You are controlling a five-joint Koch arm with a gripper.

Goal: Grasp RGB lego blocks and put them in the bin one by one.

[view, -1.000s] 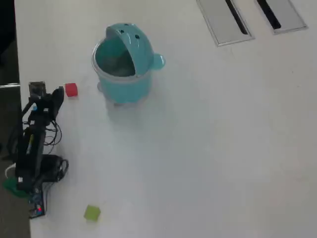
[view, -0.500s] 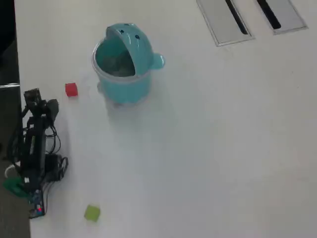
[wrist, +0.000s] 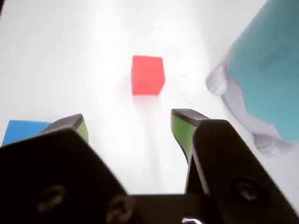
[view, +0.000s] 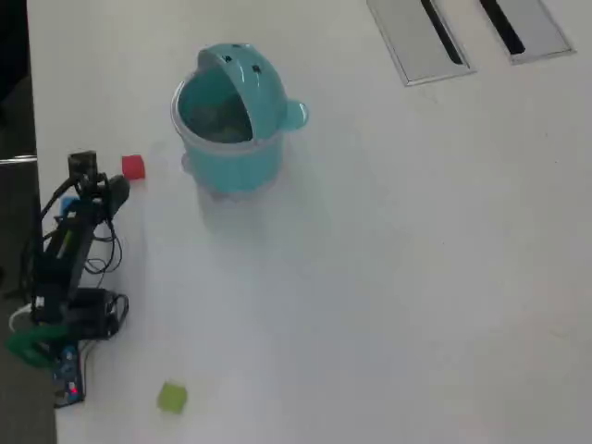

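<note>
In the wrist view the red cube [wrist: 147,74] lies on the white table a short way ahead of my gripper [wrist: 128,122]. The gripper is open, and only bare table shows between its green-padded fingers. A blue cube [wrist: 22,131] sits just outside the left finger. The teal bin [wrist: 268,65] rises at the right. From overhead, the gripper [view: 113,185] is just left of and below the red cube [view: 133,166], and the bin [view: 231,165] stands to the right. The yellow-green cube [view: 171,398] lies far down the table. The arm mostly hides the blue cube there.
The arm's base and cables [view: 65,314] sit by the table's left edge in the overhead view. Two grey slotted panels [view: 421,37] [view: 518,23] are set in the table at the top right.
Half a second ago the arm was pulled back from the red cube. It has now swung up and right, close to the cube again. The cubes and bin have not moved.
</note>
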